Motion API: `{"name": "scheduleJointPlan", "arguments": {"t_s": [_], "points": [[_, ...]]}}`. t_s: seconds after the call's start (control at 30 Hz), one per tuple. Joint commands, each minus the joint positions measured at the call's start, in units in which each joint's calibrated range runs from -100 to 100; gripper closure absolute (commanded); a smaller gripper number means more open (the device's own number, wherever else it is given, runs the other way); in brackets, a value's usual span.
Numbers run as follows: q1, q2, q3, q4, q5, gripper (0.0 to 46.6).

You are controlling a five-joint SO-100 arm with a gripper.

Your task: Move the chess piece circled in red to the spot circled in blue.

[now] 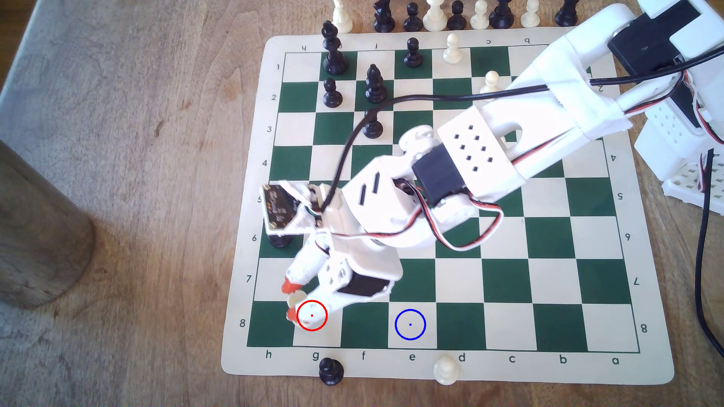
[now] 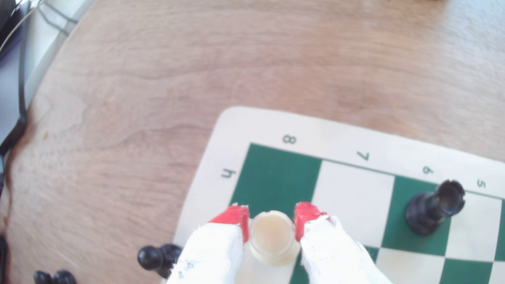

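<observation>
The chess piece [image 1: 296, 300] is a short cream piece with a wide, flat round top, standing at the red-ringed cream square g8 in the board's near-left corner in the exterior view. My gripper [image 1: 290, 300] straddles it, with one red-tipped finger on each side. In the wrist view the red pads [image 2: 237, 215] press against both sides of the chess piece [image 2: 272, 234], so my gripper [image 2: 272, 210] is shut on it. The spot [image 1: 410, 324] is the blue-ringed cream square e8, two squares toward the exterior view's right, and it is bare.
A black rook [image 2: 434, 210] stands on h6, partly under the wrist camera [image 1: 279, 238]. A black pawn [image 1: 331, 370] and a cream piece [image 1: 445, 370] sit on the board's near border. Black pieces crowd the far-left squares. A brown cylinder [image 1: 39, 235] stands left of the board.
</observation>
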Motion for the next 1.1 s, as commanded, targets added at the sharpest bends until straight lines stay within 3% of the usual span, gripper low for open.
{"name": "scheduleJointPlan", "arguments": {"t_s": [0.0, 0.3, 0.47, 0.63, 1.07], "points": [[0.57, -13.46, -3.77, 3.51, -1.03, 46.4], [-3.73, -33.75, 20.53, 4.74, -1.66, 46.4], [-6.31, -37.40, 28.24, 4.50, -2.34, 46.4], [-8.66, -34.26, 30.59, 2.94, -2.74, 46.5], [-7.80, -27.38, 30.59, 1.14, -2.93, 46.5]]}}
